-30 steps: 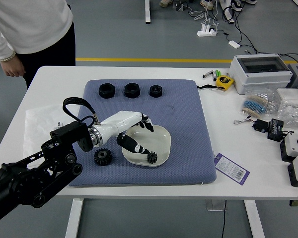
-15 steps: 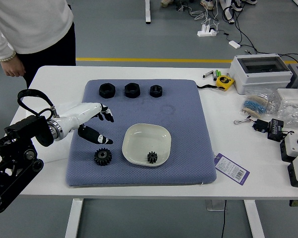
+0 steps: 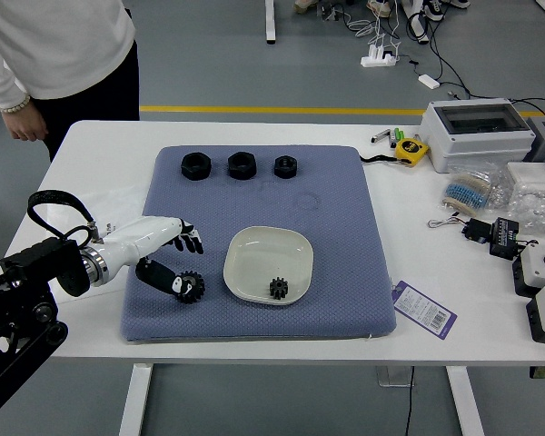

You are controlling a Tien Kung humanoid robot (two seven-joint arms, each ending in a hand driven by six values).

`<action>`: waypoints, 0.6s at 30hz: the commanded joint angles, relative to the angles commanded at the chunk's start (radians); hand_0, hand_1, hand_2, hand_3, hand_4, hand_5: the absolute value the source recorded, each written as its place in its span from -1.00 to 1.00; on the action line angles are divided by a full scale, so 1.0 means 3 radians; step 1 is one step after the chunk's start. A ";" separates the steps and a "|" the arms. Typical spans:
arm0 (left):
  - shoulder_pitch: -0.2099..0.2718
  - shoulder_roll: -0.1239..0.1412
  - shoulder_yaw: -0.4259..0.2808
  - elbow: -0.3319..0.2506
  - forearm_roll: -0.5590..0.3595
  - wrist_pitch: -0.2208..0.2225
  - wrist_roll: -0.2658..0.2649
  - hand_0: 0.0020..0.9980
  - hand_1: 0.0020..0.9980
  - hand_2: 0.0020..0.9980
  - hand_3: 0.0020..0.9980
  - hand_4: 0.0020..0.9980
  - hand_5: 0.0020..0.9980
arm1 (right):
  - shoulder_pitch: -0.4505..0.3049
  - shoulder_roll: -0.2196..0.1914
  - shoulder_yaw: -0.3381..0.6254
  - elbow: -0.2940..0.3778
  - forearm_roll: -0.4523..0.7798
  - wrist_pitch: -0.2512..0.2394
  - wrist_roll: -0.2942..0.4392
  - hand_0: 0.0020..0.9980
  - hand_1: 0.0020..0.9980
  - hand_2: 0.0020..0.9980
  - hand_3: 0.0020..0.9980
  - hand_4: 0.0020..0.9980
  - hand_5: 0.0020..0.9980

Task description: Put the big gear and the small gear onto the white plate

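Your left hand [image 3: 150,240], fingers apart, has its thumb over the big gear [image 3: 198,285] on the blue mat [image 3: 345,218]; the small gear [image 3: 279,288] sits on the plate [image 3: 268,254]. Person [image 3: 64,45] at far left of white table [image 3: 472,336], grey floor [image 3: 218,54] beyond.

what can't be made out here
- left hand touching the big gear or only above it: head view, its thumb hides part of the gear
- person's head: head view, cut off by top edge
- purple tag's print: head view, too small
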 joint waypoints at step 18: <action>0.0004 -0.0090 0.0095 0.0307 0.0033 0.0081 -0.0081 0.11 0.17 0.19 0.19 1.00 -0.45 | 0.0015 0.0001 0.0012 0.0003 -0.0031 -0.0001 -0.0014 0.31 0.31 0.50 0.25 0.77 0.43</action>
